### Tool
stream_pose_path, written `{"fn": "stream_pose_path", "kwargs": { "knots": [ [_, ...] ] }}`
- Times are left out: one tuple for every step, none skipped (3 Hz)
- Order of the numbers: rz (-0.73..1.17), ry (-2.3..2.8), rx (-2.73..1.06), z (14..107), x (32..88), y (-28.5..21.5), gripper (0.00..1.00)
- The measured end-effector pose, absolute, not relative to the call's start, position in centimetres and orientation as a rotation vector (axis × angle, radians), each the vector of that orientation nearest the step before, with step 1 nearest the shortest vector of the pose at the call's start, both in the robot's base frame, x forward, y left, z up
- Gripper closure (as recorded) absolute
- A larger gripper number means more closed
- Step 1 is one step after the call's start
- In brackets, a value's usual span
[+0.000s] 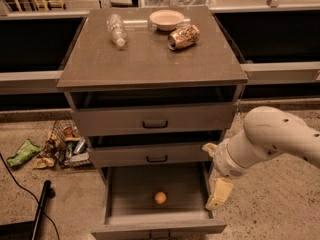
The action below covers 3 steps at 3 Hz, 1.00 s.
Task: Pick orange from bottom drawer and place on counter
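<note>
The orange (160, 197) lies on the grey floor of the bottom drawer (157, 228), which is pulled out, near its middle. My gripper (213, 176) hangs at the drawer's right wall, right of the orange and a little above it. It is open and empty, with one pale finger (219, 194) pointing down over the drawer's right edge. The counter (150, 59) is the cabinet's flat top, well above the gripper.
On the counter stand a crushed drink can (183, 36), a plastic bottle lying down (117, 30) and a pale bowl (166, 19). The two upper drawers are slightly ajar. Litter (55, 146) lies on the floor left of the cabinet, with a black pole (41, 209).
</note>
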<state>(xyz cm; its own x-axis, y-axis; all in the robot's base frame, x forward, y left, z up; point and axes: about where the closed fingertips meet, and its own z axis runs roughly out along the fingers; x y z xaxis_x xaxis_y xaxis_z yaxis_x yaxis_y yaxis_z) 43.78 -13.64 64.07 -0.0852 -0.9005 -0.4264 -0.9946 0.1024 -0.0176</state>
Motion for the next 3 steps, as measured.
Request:
{"fn": "stream_pose_path", "kwargs": {
  "knots": [
    [0.399, 2.057, -1.864, 64.1, 43.8, -13.6, 0.00],
    [0.440, 2.060, -1.894, 61.4, 43.9, -12.8, 0.00],
    [0.524, 2.010, -1.918, 56.3, 43.5, -10.6, 0.00]
  ]
}}
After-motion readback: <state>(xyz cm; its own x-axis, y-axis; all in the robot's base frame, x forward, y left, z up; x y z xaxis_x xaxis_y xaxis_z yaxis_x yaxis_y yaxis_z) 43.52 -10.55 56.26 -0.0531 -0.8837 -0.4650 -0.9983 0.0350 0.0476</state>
